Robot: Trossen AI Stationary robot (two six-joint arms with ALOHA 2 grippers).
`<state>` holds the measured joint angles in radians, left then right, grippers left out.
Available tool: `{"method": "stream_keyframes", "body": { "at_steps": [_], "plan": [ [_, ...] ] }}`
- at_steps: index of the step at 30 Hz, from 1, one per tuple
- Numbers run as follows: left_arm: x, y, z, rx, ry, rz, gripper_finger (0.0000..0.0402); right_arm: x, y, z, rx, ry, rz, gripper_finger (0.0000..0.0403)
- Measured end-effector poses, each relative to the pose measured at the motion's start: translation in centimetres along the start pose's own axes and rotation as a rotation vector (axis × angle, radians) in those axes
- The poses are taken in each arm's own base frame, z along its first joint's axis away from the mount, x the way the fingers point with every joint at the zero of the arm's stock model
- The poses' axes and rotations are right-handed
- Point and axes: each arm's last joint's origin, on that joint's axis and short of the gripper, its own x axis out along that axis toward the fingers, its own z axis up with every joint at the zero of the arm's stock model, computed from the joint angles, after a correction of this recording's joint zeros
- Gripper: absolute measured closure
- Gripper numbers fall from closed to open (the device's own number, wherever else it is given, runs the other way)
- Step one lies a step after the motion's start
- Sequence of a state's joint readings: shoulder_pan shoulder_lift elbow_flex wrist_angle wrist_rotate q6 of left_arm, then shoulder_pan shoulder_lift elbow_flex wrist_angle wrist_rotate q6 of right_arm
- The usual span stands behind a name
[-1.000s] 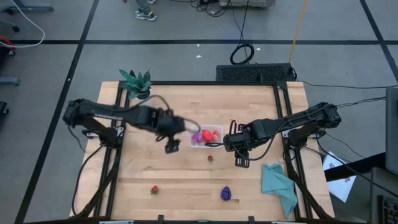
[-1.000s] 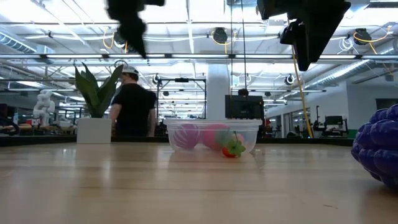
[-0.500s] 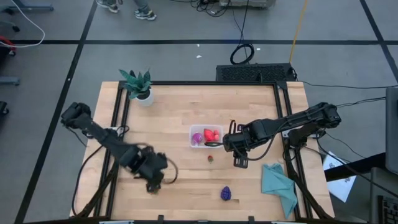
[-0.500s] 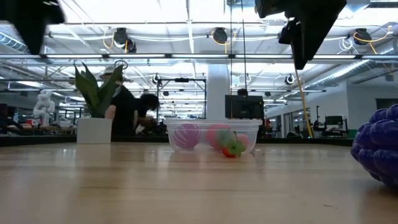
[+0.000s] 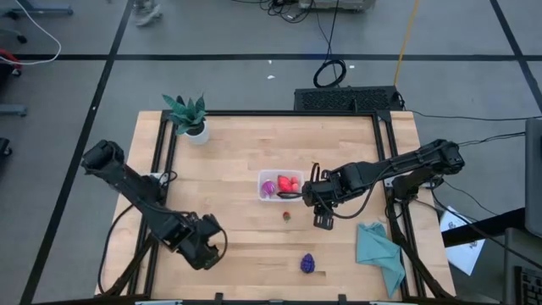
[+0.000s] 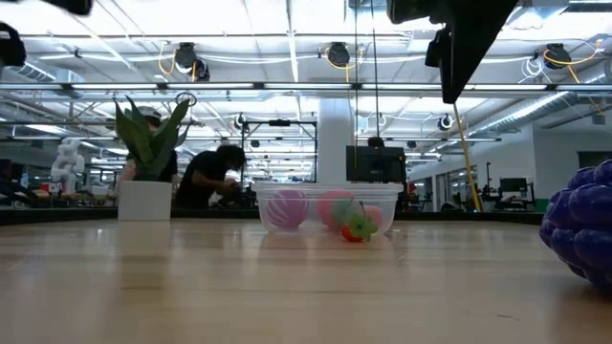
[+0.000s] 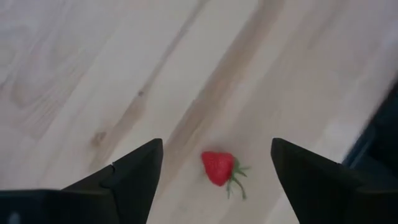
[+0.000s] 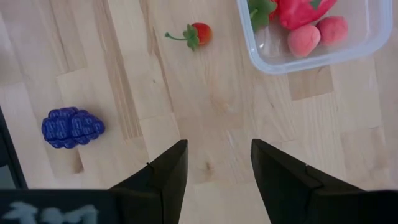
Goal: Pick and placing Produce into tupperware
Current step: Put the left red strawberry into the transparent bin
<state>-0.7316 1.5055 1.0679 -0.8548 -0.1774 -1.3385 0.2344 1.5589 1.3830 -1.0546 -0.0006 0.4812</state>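
From above, the tupperware (image 5: pixel 280 186) is seen at the middle of the table (image 5: pixel 246 144), with a magenta ball (image 5: pixel 268 188) and a bigger red piece (image 5: pixel 287 182) inside it. A small strawberry (image 5: pixel 287 215) lies just in front of the container, and a dark purple cluster (image 5: pixel 308 263) lies farther toward the near edge. The left gripper (image 5: pixel 206 252) is stretched low over the near left part of the table; the right gripper (image 5: pixel 322 219) is held just right of the container. A potted plant (image 5: pixel 188 114) stands at the far left corner, and a teal cloth (image 5: pixel 378 252) lies at the right edge.

At table height, the container's clear wall (image 6: pixel 326 208) is shown with the ball (image 6: pixel 287 207) and pink-red pieces behind it, the strawberry (image 6: pixel 357 229) in front, and the cluster (image 6: pixel 579 229) large at the right. Only a dark arm at the top is seen; people are visible in the room behind.

In the left wrist view, a second strawberry (image 7: pixel 218 168), hidden under the arm from above, is seen lying on the wood between widely spread fingers (image 7: pixel 124 177).

In the right wrist view, the fingers (image 8: pixel 165 171) are set moderately apart with nothing between them; the cluster (image 8: pixel 72 128), the strawberry (image 8: pixel 198 33) and the container's corner (image 8: pixel 261 59) lie beyond.
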Motion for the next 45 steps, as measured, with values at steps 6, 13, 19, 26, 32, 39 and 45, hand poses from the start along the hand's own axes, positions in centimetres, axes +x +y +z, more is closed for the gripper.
{"method": "stream_keyframes", "body": {
  "at_steps": [6, 13, 19, 26, 32, 39, 45],
  "plan": [
    [0.3, 0.4, 1.2, -0.208, 0.091, -0.006, 0.0112, 0.0, 0.0, 0.0, -0.022, 0.0, 0.0, 0.0234],
    [0.3, 0.3, 1.0, -0.378, 0.162, -0.013, 0.0128, 0.0, 0.0, 0.0, -0.049, 0.0, 0.0, 0.0234],
    [1.2, -0.6, 0.9, -0.407, 0.168, -0.051, 0.0124, 0.0, 0.0, 0.0, -0.057, 0.0, 0.0, 0.0234],
    [4.1, -1.0, 0.6, -0.392, 0.315, 0.026, 0.0123, 0.0, 0.1, 0.0, -0.058, 0.0, 0.001, 0.0234],
    [5.9, -1.2, 0.3, -0.378, 0.381, 0.068, 0.0115, 0.0, 0.1, 0.0, -0.051, -0.001, 0.001, 0.0234],
    [7.3, -1.4, -0.1, -0.357, 0.413, 0.095, 0.0115, 0.0, 0.1, 0.0, -0.051, -0.007, 0.005, 0.0234],
    [8.4, -1.7, -0.4, -0.315, 0.437, 0.077, 0.0122, 0.0, 0.1, 0.0, -0.051, -0.008, 0.005, 0.0234]
  ]
}}
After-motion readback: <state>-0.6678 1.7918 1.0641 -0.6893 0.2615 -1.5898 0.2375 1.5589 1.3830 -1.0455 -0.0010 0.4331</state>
